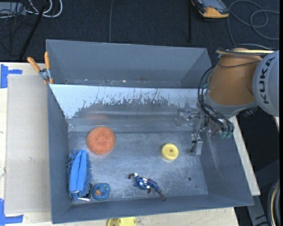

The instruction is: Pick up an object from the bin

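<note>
Gripper (pixel 196 146) sits low in the right part of the bin (pixel 132 67), close to the right wall, hanging from the arm (pixel 231 81), which comes in over the right rim. Whether it's apart or together can't be told from this angle; nothing is seen clamped in it.

Nearest thing: yellow disc (pixel 170 151), just left of the gripper w/ a thin strip of bare floor between, so not touching. It lies flat on the floor, right of centre, broad face up w/ a small dimple in the middle. It's round, so it has no long axis and points no particular way.

Other items are well apart from the gripper:
- orange ball (pixel 101 140), round and rough-looking, left of centre, toward the far side.
- blue brush (pixel 79 172), floppy and mop-like, along the left wall; long axis runs near–far.
- blue cap (pixel 101 190), small and round, near-left corner, just right of the brush's near end.
- blue-and-white toy (pixel 145 183), near the front wall abt mid-bin; long axis slants from far-left to near-right.
</note>
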Available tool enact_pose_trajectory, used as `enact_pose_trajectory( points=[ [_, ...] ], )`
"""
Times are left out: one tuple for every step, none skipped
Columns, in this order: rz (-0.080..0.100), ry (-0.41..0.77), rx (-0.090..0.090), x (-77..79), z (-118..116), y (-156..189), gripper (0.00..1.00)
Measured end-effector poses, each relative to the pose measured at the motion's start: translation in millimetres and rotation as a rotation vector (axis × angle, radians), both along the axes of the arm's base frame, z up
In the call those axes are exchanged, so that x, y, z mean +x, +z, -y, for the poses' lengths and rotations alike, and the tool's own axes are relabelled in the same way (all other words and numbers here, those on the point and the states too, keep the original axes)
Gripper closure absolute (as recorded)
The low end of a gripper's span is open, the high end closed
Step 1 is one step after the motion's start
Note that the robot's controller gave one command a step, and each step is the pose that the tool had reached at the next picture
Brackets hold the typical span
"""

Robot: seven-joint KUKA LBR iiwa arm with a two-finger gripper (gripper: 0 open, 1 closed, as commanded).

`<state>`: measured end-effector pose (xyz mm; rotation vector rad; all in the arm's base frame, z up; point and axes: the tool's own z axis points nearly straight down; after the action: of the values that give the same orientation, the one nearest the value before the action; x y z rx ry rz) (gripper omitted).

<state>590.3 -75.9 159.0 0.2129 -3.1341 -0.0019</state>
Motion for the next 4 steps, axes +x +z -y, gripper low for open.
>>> enact_pose_trajectory(
  points=[
    [-0.001,-0.199,0.0,1.4,6,-17,0.0],
    [-0.002,-0.14,-0.001,-5.4,-9,-91,0.0],
    [-0.001,-0.285,-0.001,-12.9,-5,-89,1.0],
    [-0.001,-0.285,-0.001,-12.9,-5,-89,1.0]
  ],
)
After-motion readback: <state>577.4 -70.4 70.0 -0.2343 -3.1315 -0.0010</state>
